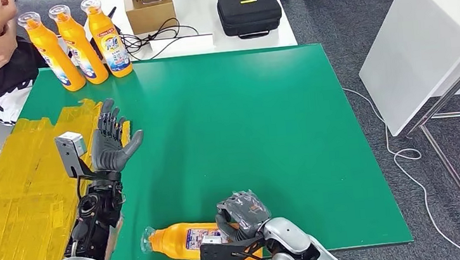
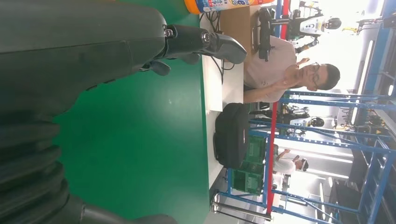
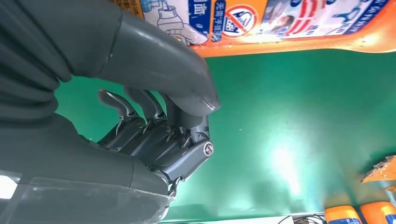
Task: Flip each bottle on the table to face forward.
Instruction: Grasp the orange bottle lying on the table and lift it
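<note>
I see three bottles [image 1: 76, 44] standing at the bench's [image 1: 246, 128] far left corner, a fourth bottle [image 1: 190, 239] lying at the near edge, a case [image 1: 249, 12] behind the bench

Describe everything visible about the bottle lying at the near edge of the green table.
The lying bottle is orange, plastic-looking, with a clear cap pointing toward the robot's left and a white-and-blue printed label facing up. It rests on its side on the green table, near the front edge. The right hand sits over its wider end with fingers curled; whether it actually grips cannot be told.
</note>
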Action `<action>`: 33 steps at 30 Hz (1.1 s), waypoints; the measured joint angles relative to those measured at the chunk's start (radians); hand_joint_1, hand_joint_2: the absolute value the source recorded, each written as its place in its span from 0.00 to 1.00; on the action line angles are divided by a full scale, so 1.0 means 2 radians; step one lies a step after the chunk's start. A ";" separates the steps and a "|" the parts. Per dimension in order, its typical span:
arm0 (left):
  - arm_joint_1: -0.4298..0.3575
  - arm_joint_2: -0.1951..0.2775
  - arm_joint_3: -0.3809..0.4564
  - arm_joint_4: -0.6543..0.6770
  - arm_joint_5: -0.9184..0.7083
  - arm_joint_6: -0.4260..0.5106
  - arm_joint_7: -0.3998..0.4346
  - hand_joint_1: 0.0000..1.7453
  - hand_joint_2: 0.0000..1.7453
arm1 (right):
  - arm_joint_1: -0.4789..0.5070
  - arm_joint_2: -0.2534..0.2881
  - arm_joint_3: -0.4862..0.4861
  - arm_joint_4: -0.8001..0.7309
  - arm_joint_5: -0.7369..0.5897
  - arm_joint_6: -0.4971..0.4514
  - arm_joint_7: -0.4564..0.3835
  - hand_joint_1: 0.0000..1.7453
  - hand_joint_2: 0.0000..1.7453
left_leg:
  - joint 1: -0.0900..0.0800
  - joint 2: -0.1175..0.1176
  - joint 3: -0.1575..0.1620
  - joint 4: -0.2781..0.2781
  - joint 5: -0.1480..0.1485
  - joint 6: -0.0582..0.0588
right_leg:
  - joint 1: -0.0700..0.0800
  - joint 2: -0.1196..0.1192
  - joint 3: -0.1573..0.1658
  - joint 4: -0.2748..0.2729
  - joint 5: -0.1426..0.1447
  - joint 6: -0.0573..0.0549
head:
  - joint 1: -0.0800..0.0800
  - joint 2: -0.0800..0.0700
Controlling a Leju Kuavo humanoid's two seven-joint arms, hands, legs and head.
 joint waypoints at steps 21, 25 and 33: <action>0.000 0.000 0.000 0.000 -0.002 0.003 0.000 0.00 1.00 | 0.001 0.005 -0.021 0.001 0.035 -0.069 0.006 0.00 0.00 | 0.000 0.000 0.000 0.000 0.000 0.000 | 0.000 0.000 0.000 0.000 0.000 0.000 | 0.000 0.000; 0.000 0.000 0.000 0.000 -0.005 0.004 -0.002 0.00 1.00 | 0.015 0.002 -0.028 -0.028 0.032 -0.098 -0.029 0.00 0.25 | 0.000 0.000 0.000 0.000 0.000 0.000 | 0.000 0.000 0.000 0.000 0.000 0.000 | 0.000 0.000; 0.000 0.000 0.000 0.008 -0.008 0.005 -0.013 0.00 1.00 | 0.023 -0.003 -0.021 -0.090 0.000 -0.092 -0.091 0.00 1.00 | 0.000 0.000 -0.001 0.000 0.000 0.000 | 0.000 0.000 -0.001 0.000 0.000 0.000 | 0.000 0.000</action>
